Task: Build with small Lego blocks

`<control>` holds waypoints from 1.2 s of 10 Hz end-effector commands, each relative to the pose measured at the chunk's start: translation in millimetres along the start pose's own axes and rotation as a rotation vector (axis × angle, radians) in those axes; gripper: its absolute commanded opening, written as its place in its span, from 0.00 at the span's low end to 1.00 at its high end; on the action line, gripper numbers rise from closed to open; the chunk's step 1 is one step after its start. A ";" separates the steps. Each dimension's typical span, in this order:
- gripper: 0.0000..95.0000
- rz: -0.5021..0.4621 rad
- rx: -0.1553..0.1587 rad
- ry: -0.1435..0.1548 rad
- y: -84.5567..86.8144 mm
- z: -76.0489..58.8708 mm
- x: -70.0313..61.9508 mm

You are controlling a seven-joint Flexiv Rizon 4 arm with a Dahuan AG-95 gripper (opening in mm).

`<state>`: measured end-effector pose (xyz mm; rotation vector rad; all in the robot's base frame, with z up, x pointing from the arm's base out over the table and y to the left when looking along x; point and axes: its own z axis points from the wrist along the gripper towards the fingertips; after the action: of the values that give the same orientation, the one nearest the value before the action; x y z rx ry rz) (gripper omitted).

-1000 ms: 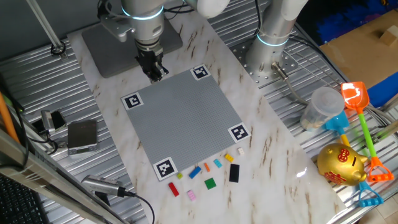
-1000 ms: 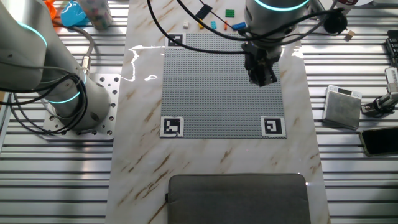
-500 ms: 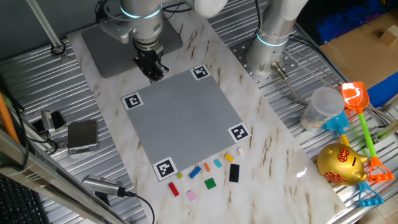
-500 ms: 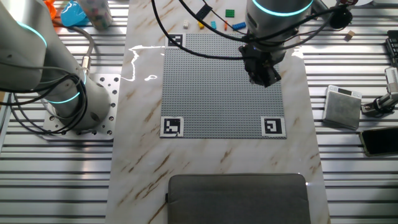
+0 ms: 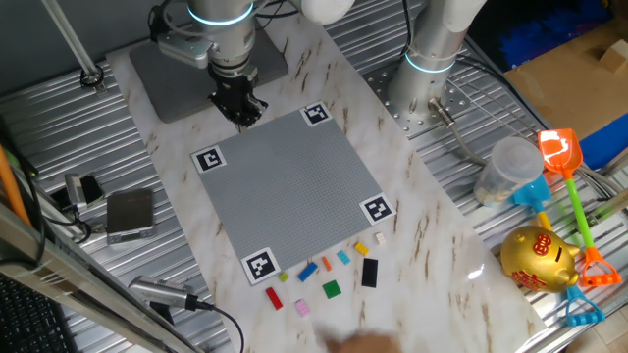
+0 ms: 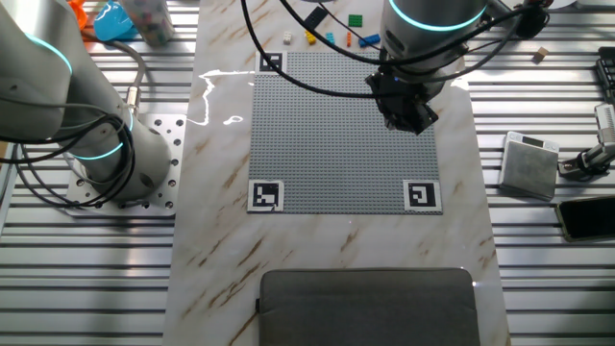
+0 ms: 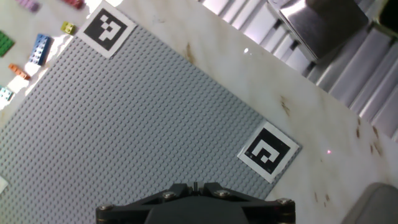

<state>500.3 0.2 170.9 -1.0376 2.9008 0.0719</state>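
Nothing is built yet: the grey baseplate (image 5: 289, 186) lies bare on the marble bench (image 5: 432, 245), not a single brick pressed onto its studs, so the whole job looks to be ahead. The small Lego blocks (image 5: 329, 273) sit scattered on the bench just off the baseplate's near edge in the first fixed view, between the two corner markers on that side; a black one (image 5: 369, 272), a green one (image 5: 332, 288), a blue one (image 5: 308, 272) and a red one (image 5: 274, 299) stand out, with smaller orange, pink and yellow pieces among them. The gripper (image 5: 237, 106) hangs over the opposite edge of the baseplate, so the blocks are well apart from it, clear across the plate. The other fixed view agrees: the gripper (image 6: 407, 113) is over the baseplate's right part, and the blocks (image 6: 338, 37) are beyond its far edge. In the hand view the blocks (image 7: 25, 53) show at the far left past a corner marker (image 7: 109, 30), and only the gripper's dark body shows at the bottom. The jaws are closed, and nothing is seen between them. A reach across the plate seems the next need.
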 end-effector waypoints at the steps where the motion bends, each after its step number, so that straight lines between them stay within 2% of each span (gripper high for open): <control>1: 0.00 -0.012 -0.001 0.001 0.3 -0.3 0.4; 12: 0.00 -0.058 -0.005 0.005 0.3 -0.3 0.4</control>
<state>499.4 0.1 171.1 -1.1250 2.8738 0.0738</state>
